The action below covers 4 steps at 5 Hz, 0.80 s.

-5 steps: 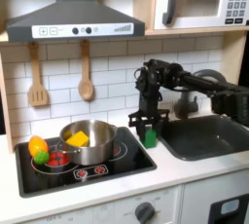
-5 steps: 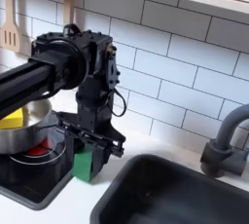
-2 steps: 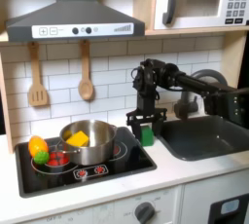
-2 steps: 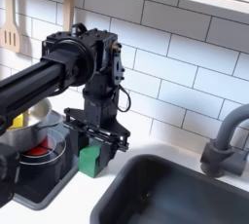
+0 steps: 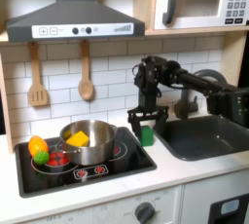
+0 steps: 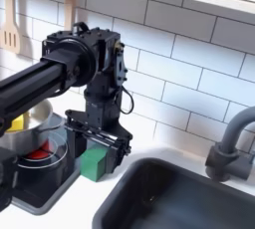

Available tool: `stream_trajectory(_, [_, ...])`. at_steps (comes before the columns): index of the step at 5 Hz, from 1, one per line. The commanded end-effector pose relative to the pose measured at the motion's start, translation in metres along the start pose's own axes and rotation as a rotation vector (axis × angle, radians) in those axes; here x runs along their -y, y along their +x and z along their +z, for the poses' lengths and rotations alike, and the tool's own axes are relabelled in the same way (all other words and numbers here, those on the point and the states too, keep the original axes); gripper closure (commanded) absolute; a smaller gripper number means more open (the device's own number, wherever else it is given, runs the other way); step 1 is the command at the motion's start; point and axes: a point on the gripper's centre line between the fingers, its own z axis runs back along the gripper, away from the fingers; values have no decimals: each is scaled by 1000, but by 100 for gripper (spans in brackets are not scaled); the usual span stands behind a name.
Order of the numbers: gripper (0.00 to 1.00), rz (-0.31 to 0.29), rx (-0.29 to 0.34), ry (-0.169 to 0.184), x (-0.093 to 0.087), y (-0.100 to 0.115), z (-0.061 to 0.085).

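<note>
My gripper (image 5: 146, 124) (image 6: 97, 147) points straight down over the counter strip between the stove and the sink. It is wide open around a small green block (image 5: 147, 136) (image 6: 95, 163), with one black finger on each side. The block's underside is at or just above the countertop. Left of it in the first exterior view, a steel pot (image 5: 90, 141) with a yellow item (image 5: 78, 137) inside stands on the black stove (image 5: 97, 170). The pot's rim (image 6: 30, 125) is at the second exterior view's left.
A dark sink (image 5: 209, 136) (image 6: 184, 201) with a grey faucet (image 5: 191, 97) (image 6: 230, 149) lies beside the block. An orange vegetable (image 5: 38, 149) and a green one (image 5: 58, 157) sit on the stove. A spatula (image 5: 37, 76) and wooden spoon (image 5: 86, 74) hang on the tiled wall.
The gripper and green block shifted only very slightly. Since 0.4 s ago they have hardly moved.
</note>
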Motion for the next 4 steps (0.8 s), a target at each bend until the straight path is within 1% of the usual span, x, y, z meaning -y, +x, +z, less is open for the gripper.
stream_trajectory(1, [0, 10, 37, 24, -24, -4, 32])
stream_trajectory(2, [0, 55, 53, 39, -48, -5, 40])
stream_trajectory(3, [0, 62, 71, 61, -66, -6, 49])
stream_trajectory(4, [0, 110, 95, 78, -87, -10, 60])
